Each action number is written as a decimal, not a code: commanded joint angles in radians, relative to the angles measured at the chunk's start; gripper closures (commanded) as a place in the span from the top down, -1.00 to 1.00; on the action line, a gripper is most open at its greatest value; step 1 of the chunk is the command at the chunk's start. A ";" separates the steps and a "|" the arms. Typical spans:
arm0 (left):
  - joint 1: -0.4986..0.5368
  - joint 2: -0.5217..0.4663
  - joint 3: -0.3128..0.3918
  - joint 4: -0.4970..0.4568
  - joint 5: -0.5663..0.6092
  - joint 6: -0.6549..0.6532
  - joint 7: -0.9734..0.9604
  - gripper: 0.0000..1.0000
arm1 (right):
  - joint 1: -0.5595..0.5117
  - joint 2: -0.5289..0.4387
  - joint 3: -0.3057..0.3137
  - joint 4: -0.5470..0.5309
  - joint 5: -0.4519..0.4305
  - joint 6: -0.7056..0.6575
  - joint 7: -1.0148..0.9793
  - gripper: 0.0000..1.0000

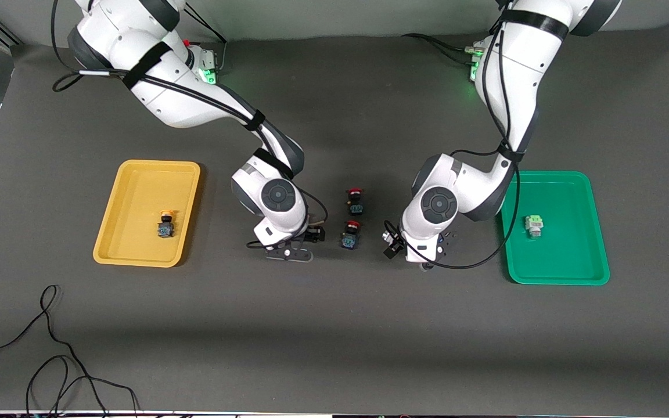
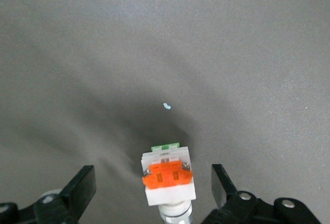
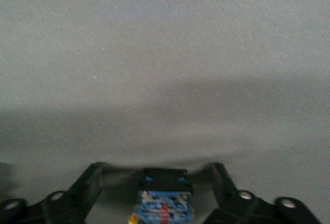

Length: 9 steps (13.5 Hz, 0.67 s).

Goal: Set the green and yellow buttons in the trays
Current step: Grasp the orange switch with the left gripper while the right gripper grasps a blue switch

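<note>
Front view hides both spread tools point(image 2: 153, 182) point(image 3: 157, 182) straddling half-cropped buttons point(image 2: 167, 175) point(image 3: 165, 198).

Two glossy white Franka arms with dark grey joint caps, black straps and black cables clipped along their links glow green at the bases, each ending in matte black fingers point(image 2: 80, 190) with silver screws point(image 3: 245, 195).

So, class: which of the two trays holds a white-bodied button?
The green tray, toward the left arm's end, holds the white button; the yellow tray holds a yellow-capped dark one.
</note>
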 commanded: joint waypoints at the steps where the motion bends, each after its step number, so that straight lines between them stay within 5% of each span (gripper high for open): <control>1: -0.018 0.008 0.013 0.015 0.019 0.007 -0.038 0.69 | 0.010 0.008 -0.001 0.036 -0.031 0.002 0.064 -1.00; 3: -0.016 0.008 0.013 0.015 0.020 0.006 -0.038 0.06 | 0.002 -0.004 -0.001 0.036 -0.037 -0.005 0.086 -1.00; 6: -0.016 0.008 0.013 0.017 0.020 0.000 -0.044 -0.54 | -0.024 -0.044 -0.001 0.041 -0.026 -0.033 0.057 -1.00; 9: -0.010 -0.017 0.014 0.026 0.022 -0.017 -0.040 -0.65 | -0.064 -0.120 0.006 0.047 0.082 -0.135 -0.082 -1.00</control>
